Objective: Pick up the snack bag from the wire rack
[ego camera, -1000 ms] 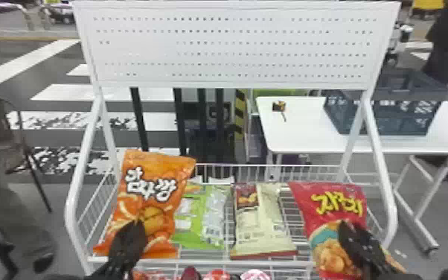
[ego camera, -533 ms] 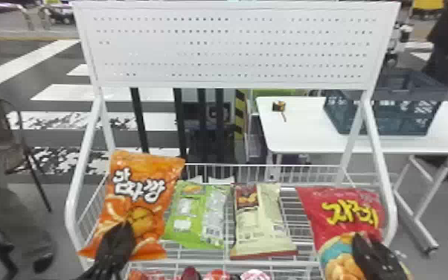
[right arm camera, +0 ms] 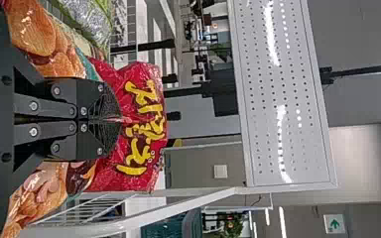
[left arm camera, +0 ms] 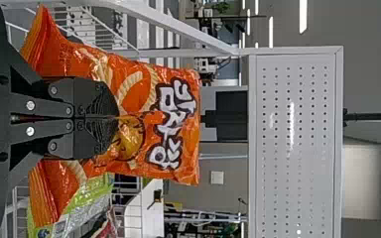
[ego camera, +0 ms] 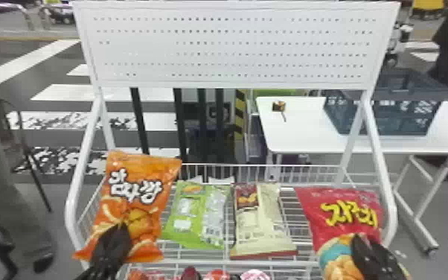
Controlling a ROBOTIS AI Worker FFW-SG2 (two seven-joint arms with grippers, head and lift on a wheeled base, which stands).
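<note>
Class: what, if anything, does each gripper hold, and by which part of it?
Left gripper: the orange bag, by its front, below the lettering. Right gripper: the red bag, by its front, below the yellow lettering.

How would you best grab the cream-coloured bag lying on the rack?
Probably from above, across the nearer half of the cream-coloured bag, fingers at its two long sides. It lies lengthwise, front to back, with bare wires showing towards the red bag and a slimmer gap beside the green bag.
</note>
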